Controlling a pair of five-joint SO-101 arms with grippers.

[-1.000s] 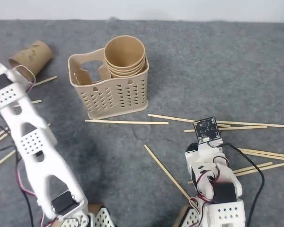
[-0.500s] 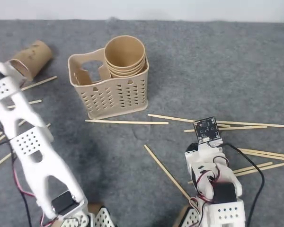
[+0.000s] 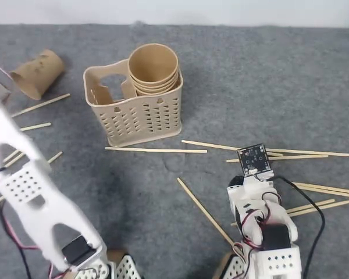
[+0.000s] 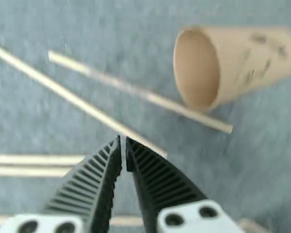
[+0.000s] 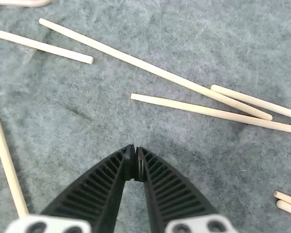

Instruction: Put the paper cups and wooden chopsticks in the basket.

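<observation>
- Starting at the far left, we see the left arm [image 3: 29,192] climb from the near edge of the high view and run off the left border, so its tip is cut off there.
- Its wrist view shows the left gripper [image 4: 122,141] with toothed fingers drawn together, only a sliver between them and nothing caught. It hangs over a blurred long chopstick [image 4: 72,97].
- Just beyond lies the loose paper cup [image 3: 38,72] on its side, mouth toward the arm. A second chopstick [image 4: 136,90] crosses in front of its rim; we cannot tell whether they touch.
- More left chopsticks [image 3: 41,104] lie scattered on the grey carpet [image 3: 250,87], some partly hidden by the arm.
- The basket [image 3: 145,119] stands upright mid-table with the stacked paper cups [image 3: 153,67] in its right end; how many are nested we cannot tell.
- One front chopstick [image 3: 156,150] lies just before the basket, apart from it.
- The right gripper [image 5: 135,147] is pressed closed and empty above the carpet, near the right chopsticks [image 5: 155,70], touching none.
- In the high view its black fingers show just left of and below its camera board [image 3: 253,160].
</observation>
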